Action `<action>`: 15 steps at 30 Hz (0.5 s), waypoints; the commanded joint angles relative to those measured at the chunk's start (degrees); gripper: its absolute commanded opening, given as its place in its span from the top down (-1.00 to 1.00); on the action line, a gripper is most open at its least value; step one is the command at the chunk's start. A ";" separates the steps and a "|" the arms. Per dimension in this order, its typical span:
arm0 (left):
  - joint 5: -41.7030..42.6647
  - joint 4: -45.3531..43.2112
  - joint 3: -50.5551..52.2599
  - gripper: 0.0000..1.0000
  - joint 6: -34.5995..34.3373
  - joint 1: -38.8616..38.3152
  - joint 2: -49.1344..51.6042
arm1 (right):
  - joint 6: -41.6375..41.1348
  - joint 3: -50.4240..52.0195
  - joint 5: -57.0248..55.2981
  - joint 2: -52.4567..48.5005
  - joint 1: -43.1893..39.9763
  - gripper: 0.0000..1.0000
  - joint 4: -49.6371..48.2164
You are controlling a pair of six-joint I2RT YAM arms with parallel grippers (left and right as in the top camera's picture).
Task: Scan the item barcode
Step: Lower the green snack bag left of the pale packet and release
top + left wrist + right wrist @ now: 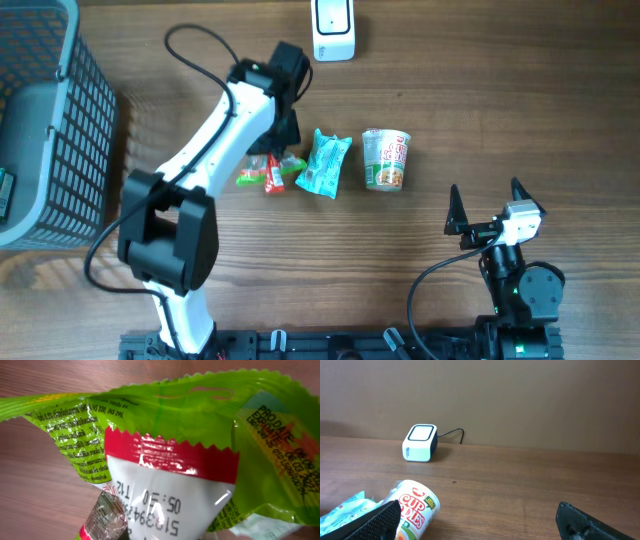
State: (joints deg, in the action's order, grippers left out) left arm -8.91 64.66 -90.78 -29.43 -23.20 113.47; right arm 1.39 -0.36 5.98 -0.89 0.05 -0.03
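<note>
From my station, the white scanner (333, 30) sits at the far edge of the wooden table (520, 90), its window facing up and its cable (451, 435) trailing off behind it. I place everything else from that scanner.

Toward the arm bases from it and slightly to the robot's left, the left gripper (277, 150) is down over a green packet (190, 415). The arm hides its fingers from above, and its own camera shows none either. The pincer is closed, but I cannot tell whether it pinches the packet. In that wrist view the green packet fills nearly everything, with a red and white packet (170, 490) overlapping it, printed digits showing upside down.

A teal packet (325, 165) lies on the base side of the scanner, almost straight in line with it. A noodle cup (386, 160) lies on its side, base side and a little to the robot's right. The right gripper (485, 190) is further to the right and nearer the bases, well apart from the scanner, its jaws spread wide and holding nothing. A grey basket (90, 100) stands far to the scanner's left
</note>
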 commanded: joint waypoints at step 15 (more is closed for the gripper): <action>1.64 -17.73 16.55 0.92 9.55 -2.25 0.02 | -0.02 0.07 0.09 0.35 -0.28 -0.99 -0.33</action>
State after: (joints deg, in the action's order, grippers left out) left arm -7.70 47.22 -76.75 -22.59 -24.45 113.67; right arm 1.39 -0.34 6.00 -0.89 0.05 -0.03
